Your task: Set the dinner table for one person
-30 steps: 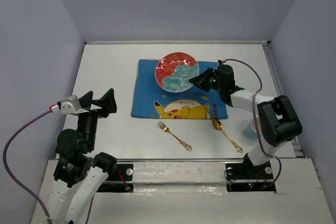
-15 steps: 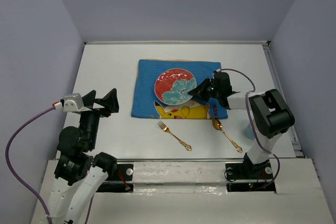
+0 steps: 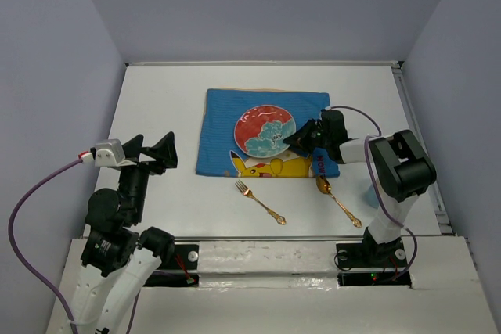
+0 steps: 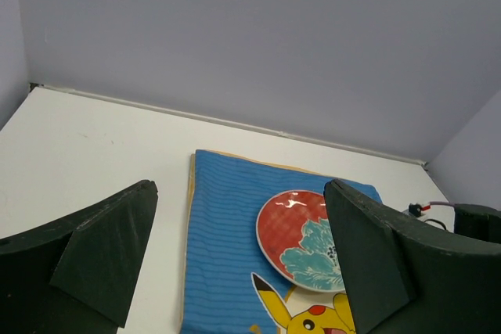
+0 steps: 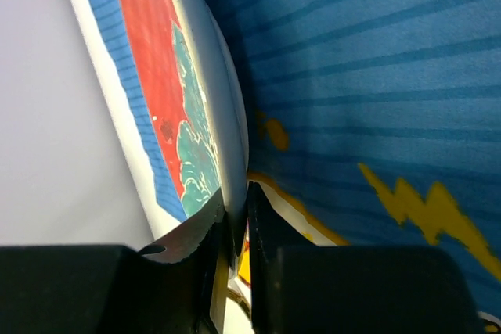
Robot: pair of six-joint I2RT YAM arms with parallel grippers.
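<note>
surface (image 3: 164,99): white, matte, boxed in by lavender-grey walls (image 3: 258,5) on the left, far and right sides. Everything below sits on it.
cloth (image 3: 221,127): blue, striped, cartoon print. Lies flat on the surface, about centre and a bit toward the far side. A yellow character runs along its near edge.
plate (image 3: 264,131): red and teal pattern, white rim. Over the middle of the cloth, covering part of the pale circle behind the yellow character. Right wrist view shows it at an angle to the cloth. Whether its left edge touches the cloth: cannot tell.
right tool (image 3: 292,137): pressed together on the plate's right rim, fingers (image 5: 270,228) one on each face of the rim. The arm comes in low from the right, across the cloth's right edge.
left tool (image 3: 150,148): spread wide, empty. Held above the bare left part of the surface, well apart from the cloth. Its wrist view looks across the cloth at the plate.
fork (image 3: 261,202): gold, on bare surface just near of the cloth. Tines toward the cloth, handle running near-right.
spoon (image 3: 337,198): gold, right of the fork, apart from it and roughly parallel. Bowl at the cloth's near-right corner; touching or just beside: cannot tell.
</note>
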